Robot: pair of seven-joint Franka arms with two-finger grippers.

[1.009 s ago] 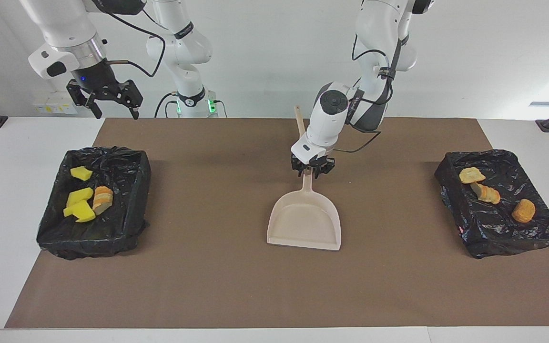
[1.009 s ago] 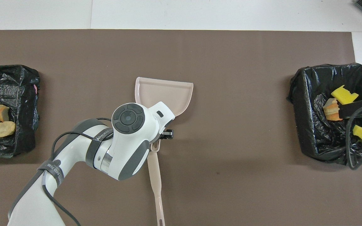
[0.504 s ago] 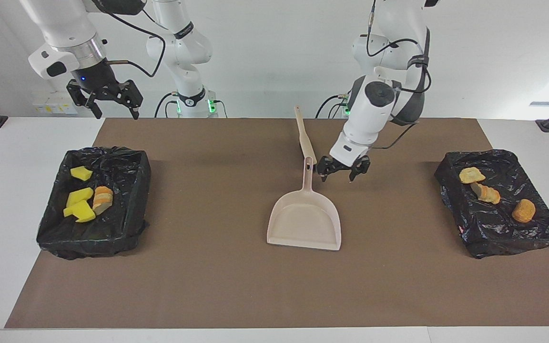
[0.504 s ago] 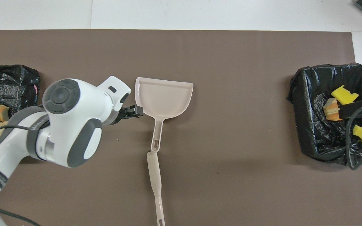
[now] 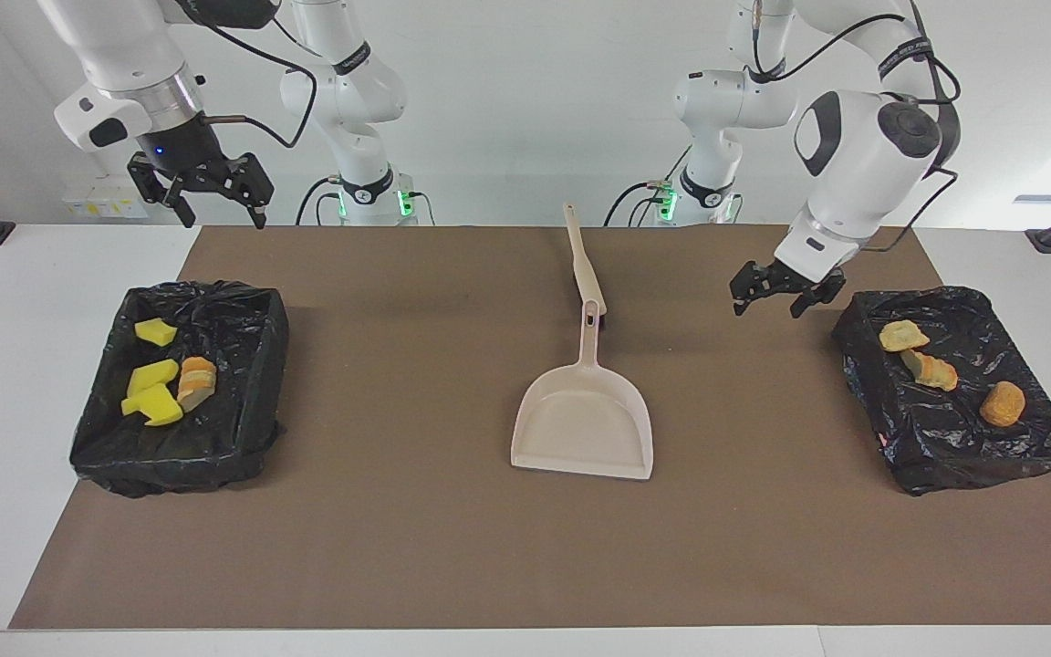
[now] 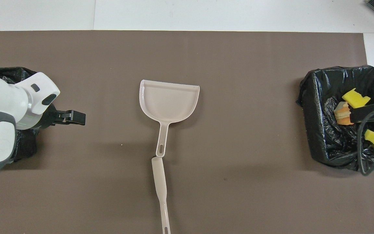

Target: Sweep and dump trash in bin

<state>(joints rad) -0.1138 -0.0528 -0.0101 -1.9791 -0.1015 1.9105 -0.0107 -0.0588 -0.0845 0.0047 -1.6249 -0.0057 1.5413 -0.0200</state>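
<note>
The trash lies in two black-lined bins. The bin (image 5: pixel 170 461) at the right arm's end holds yellow foam chunks (image 5: pixel 153 376) and a bread-like lump (image 5: pixel 195 379); these chunks (image 6: pixel 355 98) also show from overhead. The bin (image 5: pixel 963 465) at the left arm's end holds three orange-tan lumps (image 5: pixel 931 368). My left gripper (image 5: pixel 767 312) hangs open and empty over the mat beside that bin. My right gripper (image 5: pixel 224 219) waits open and raised above the other bin. The left gripper (image 6: pixel 73 117) also shows from overhead, and its arm hides most of the bin at that end.
A beige dustpan (image 5: pixel 583 424) lies flat mid-mat, its handle pointing toward the robots. A beige brush (image 5: pixel 583 265) lies in line with that handle, nearer the robots. A brown mat (image 5: pixel 398 547) covers the table. A cable (image 6: pixel 364 152) of the right arm hangs over its bin.
My left gripper opened, let go of the dustpan handle, rose and swung to the bin at the left arm's end. The dustpan, the brush and the right arm stayed put.
</note>
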